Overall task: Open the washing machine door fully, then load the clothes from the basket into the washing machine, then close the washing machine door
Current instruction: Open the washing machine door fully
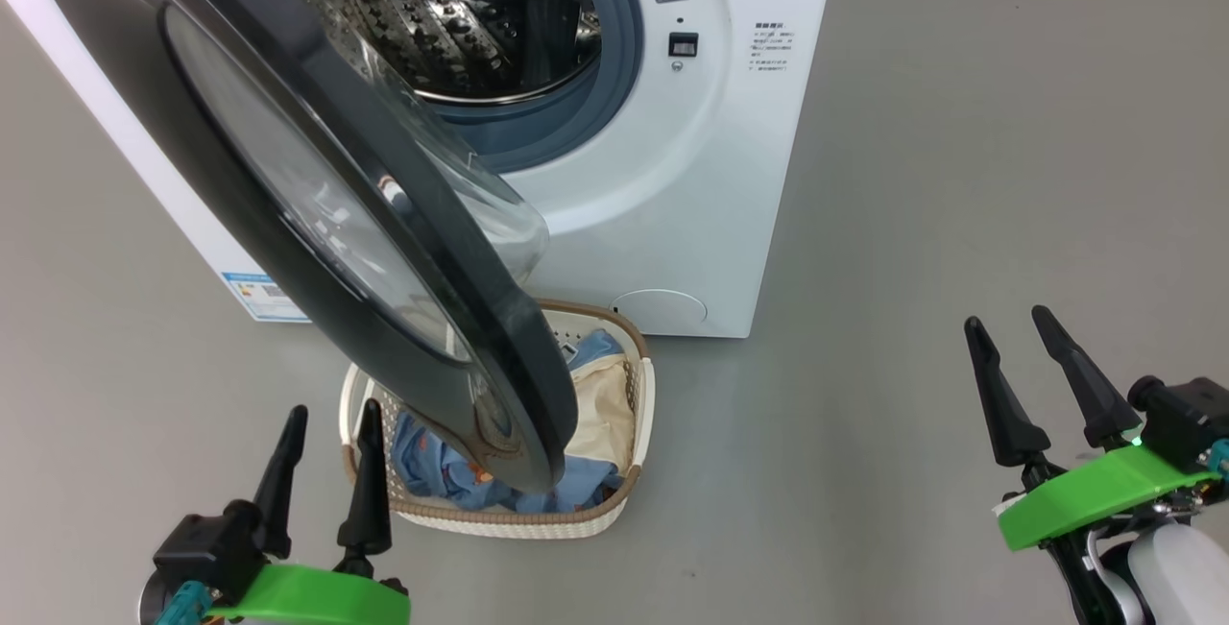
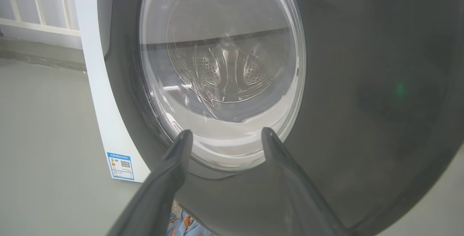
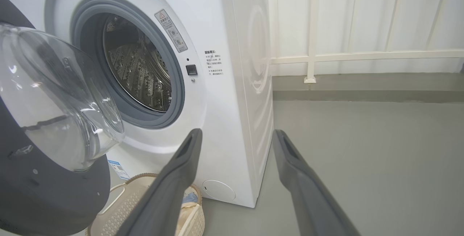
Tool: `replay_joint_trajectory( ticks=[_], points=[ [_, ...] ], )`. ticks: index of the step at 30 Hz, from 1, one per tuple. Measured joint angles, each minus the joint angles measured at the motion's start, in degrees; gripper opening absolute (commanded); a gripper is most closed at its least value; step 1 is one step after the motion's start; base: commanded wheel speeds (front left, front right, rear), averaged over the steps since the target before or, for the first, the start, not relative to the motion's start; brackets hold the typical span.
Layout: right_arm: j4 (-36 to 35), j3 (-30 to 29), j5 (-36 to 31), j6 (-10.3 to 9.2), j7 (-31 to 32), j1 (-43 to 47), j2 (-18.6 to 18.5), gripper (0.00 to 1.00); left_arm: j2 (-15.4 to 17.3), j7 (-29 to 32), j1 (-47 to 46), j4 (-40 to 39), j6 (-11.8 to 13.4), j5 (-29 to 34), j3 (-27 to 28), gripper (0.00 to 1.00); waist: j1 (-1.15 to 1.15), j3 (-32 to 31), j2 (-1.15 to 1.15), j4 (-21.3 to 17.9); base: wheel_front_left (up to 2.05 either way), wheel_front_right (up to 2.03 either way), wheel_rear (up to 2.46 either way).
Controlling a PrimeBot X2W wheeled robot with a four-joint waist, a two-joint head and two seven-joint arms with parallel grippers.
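Head view: left gripper (image 1: 336, 407) and right gripper (image 1: 1005, 316) gape empty; washing machine door (image 1: 288, 183), over the basket (image 1: 643, 404), is rigid, probably heavy; push its rim.

Smooth grey floor (image 1: 960, 174), white railed wall (image 3: 362, 22), grey skirting (image 3: 362, 87)

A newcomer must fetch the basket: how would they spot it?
Find the big white washing machine on the grey floor, its black-rimmed door standing open. On the floor under that door sits the basket: cream perforated plastic, brown woven-look rim, light-blue and cream clothes inside.
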Motion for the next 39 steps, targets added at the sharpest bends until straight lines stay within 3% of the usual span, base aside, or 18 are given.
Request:
replay_joint_trajectory(
  ticks=[9, 22, 23, 24, 25, 26, 32, 39],
  points=[
    [0.5, -2.6, -3.7, 0.04, 0.0, 3.1, 2.9, 1.0, 0.0, 0.0, 0.0, -0.1, 0.0, 0.0, 0.0, 1.0, 0.0, 0.9, 0.0, 0.4, 0.0, 0.0, 0.0],
    [0.8, -4.0, -6.0, 0.05, 0.0, 4.0, 4.4, 1.0, 0.0, 0.0, -0.3, -0.2, 0.0, 0.0, 0.2, 1.0, 0.0, 2.2, 0.0, 0.3, 0.0, 0.0, 0.0],
    [0.8, -4.1, -6.0, 0.05, 0.0, 4.0, 4.4, 1.0, 0.0, 0.0, -0.3, -0.2, 0.0, 0.0, 0.2, 0.8, 0.0, 2.2, 0.0, 0.3, 0.0, 0.0, 0.0],
    [0.8, -4.2, -6.0, 0.05, 0.0, 4.0, 4.5, 1.0, 0.0, 0.0, -0.3, -0.4, 0.0, 0.0, 0.3, 0.39, 0.0, 2.2, 0.0, 0.3, 0.0, 0.0, 0.0],
    [0.7, -4.4, -6.1, 0.05, 0.0, 4.0, 4.6, 1.0, 0.0, 0.0, -0.4, -0.7, 0.0, 0.0, 0.5, 0.15, 0.0, 2.1, 0.0, 0.3, 0.0, 0.0, 0.0],
    [0.7, -4.6, -6.1, 0.05, 0.0, 4.0, 4.7, 1.0, 0.0, 0.0, -0.4, -1.1, 0.0, -0.1, 0.6, 0.0, 0.0, 2.1, 0.0, 0.4, 0.0, 0.0, 0.0],
    [0.5, -5.4, -6.5, 0.05, 0.0, 4.1, 4.9, 1.0, -0.1, 0.0, -0.9, -5.2, 0.0, -0.7, 1.7, 0.0, 0.0, 1.7, 0.0, 0.8, 0.0, 0.0, 0.0],
    [0.5, -5.6, -6.5, 0.05, 0.0, 4.8, 5.1, 1.0, 0.0, 0.0, -1.8, -18.8, 0.0, -0.5, 2.3, 0.0, 0.0, 1.4, 0.0, 1.1, 0.0, 0.0, 0.0]
  ],
)
